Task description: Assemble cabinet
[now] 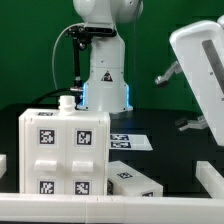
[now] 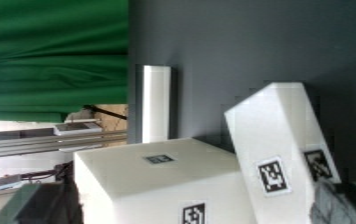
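Exterior view has the cabinet body (image 1: 65, 150) standing on the bench (image 1: 170, 165) at that view's left, with a smaller cabinet panel (image 1: 135, 182) lying flat just beside its foot and the marker board (image 1: 130, 141) behind. My arm (image 1: 200, 70) hangs high at the right, well apart from both! Wrist view catches two tagged white pieces close by but no fingertips, though the exterior view shows my jaws are open. My read: this is a pickup approach, so I should square up over the loose panel and centre across its narrow sides before closing.
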Tool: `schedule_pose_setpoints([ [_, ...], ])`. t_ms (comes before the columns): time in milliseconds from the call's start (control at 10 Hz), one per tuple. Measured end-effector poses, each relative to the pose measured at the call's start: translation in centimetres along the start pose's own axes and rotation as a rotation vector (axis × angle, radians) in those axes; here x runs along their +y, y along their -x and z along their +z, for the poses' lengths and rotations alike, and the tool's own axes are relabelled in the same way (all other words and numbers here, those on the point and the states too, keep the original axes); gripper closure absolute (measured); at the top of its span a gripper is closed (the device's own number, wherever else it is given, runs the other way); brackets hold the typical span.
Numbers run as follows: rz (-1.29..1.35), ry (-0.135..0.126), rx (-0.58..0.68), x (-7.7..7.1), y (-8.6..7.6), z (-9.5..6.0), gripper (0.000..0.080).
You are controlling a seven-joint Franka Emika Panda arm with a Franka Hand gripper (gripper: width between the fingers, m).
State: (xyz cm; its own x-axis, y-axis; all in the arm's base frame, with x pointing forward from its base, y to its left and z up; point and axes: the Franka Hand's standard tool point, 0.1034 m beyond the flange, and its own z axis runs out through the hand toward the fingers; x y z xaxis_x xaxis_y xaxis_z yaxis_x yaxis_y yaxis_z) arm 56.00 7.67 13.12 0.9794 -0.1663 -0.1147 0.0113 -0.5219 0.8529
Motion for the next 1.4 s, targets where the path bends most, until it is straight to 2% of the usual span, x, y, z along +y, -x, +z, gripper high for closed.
schedule_pose_setpoints([
  [200, 0.019, -0.001, -0.001, 0.3, -0.1, 0.0, 0.0151],
  [300, 0.016, -0.020, 0.011, 0.1, -0.5, 0.0, 0.0151],
  [400, -0.026, -0.154, 0.067, -0.3, -2.0, -0.5, 0.0151],
  [500, -0.051, -0.225, 0.115, 0.0, -2.6, -0.9, 0.0151],
  [600, -0.063, -0.281, 0.152, -0.2, -2.8, -1.5, 0.0151],
  [700, -0.043, -0.328, 0.132, -0.3, -2.6, -1.9, 0.0151],
  [800, -0.045, -0.393, 0.143, -0.2, -3.1, -2.0, 0.0151],
  [900, -0.036, -0.441, 0.147, 0.1, -3.5, -1.9, 0.0151],
  [1000, -0.033, -0.511, 0.155, 0.3, -3.9, -1.9, 0.0151],
  [1100, -0.083, -0.569, 0.193, 0.8, -4.7, -1.5, 0.0151],
  [1200, -0.159, -0.635, 0.253, 1.6, -6.2, -0.3, 0.0151],
  [1300, -0.191, -0.691, 0.268, 2.6, -7.4, 1.3, 0.0151],
  [1400, -0.212, -0.717, 0.267, 3.2, -8.1, 2.3, 0.0151],
])
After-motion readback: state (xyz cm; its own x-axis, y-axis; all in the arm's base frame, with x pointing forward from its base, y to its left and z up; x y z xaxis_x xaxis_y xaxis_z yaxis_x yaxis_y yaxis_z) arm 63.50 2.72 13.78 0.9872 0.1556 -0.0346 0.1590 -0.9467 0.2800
